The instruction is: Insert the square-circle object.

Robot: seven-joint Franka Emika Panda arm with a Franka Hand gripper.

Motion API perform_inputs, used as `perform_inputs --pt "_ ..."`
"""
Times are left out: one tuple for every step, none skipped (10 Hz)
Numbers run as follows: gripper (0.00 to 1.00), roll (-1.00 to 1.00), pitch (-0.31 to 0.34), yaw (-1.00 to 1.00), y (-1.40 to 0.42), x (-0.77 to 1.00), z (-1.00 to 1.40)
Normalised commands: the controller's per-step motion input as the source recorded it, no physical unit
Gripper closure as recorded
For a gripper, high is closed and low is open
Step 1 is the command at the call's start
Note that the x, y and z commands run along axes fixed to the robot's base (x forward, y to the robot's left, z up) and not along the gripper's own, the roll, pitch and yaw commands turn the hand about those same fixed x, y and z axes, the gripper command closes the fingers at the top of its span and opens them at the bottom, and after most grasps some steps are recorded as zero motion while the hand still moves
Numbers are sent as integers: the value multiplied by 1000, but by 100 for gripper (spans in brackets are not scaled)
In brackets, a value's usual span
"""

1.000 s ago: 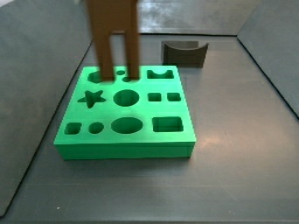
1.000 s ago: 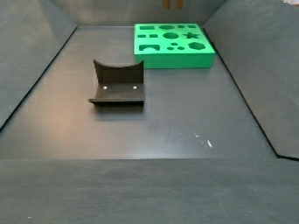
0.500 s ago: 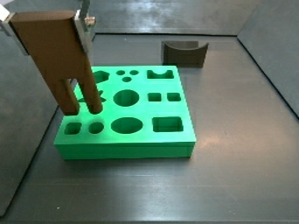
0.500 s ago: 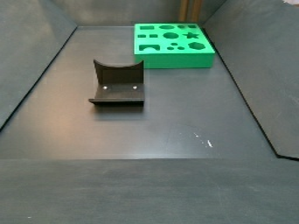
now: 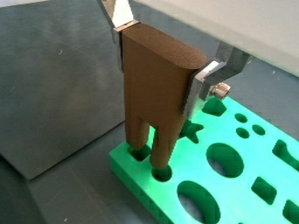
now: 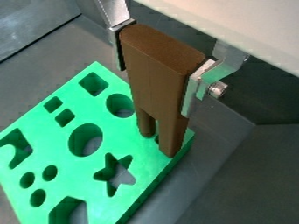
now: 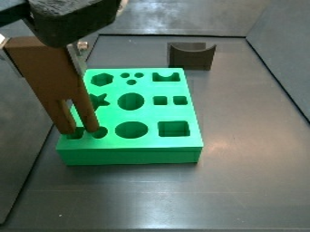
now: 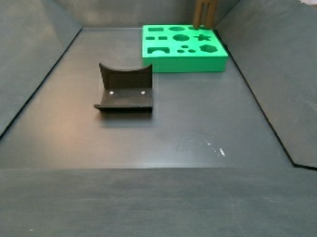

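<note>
Pincer (image 5: 163,61) over the 8 o'clock corner of the green board (image 7: 133,156), as a side view shows it. Silver fingers (image 5: 212,77) clamped flat on the two narrow end faces of the square-circle object (image 5: 158,96), a tall brown slab ending in two prongs.

- Grip is high on the slab, near its top. My reading: this leaves the whole lower length free to go down without the fingers meeting the board.
- Slab hangs upright, prongs down. Both wrist views show one prong rounder and one squarer, matching the neighbouring pair of small holes in that corner.
- Prong tips are just above the mouths of those two holes, not yet entered. How far above they are, I cannot tell. Insertion has not begun yet.
- Other cut-outs (star, large round, squares) are empty.

The fixture (image 7: 190,56), dark with a scooped top, stands on the tabletop (image 8: 161,176) at about 1 o'clock from the board, well apart from it and unused.

Surface and room: tabletop is dark grey and matt, with one small pale scuff (image 8: 213,146). Dark sloping panels wall it in on the sides. The board lies flat near the far end in one side view. Lighting is even.
</note>
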Motion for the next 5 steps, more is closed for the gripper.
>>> perform_inputs --pt "100 80 0 143 -20 220 -337" --pt "100 136 0 189 0 97 -409" --pt "100 123 0 263 -29 257 -477" --pt "100 39 0 91 -154 289 -443" --pt "100 0 0 0 -214 257 -363"
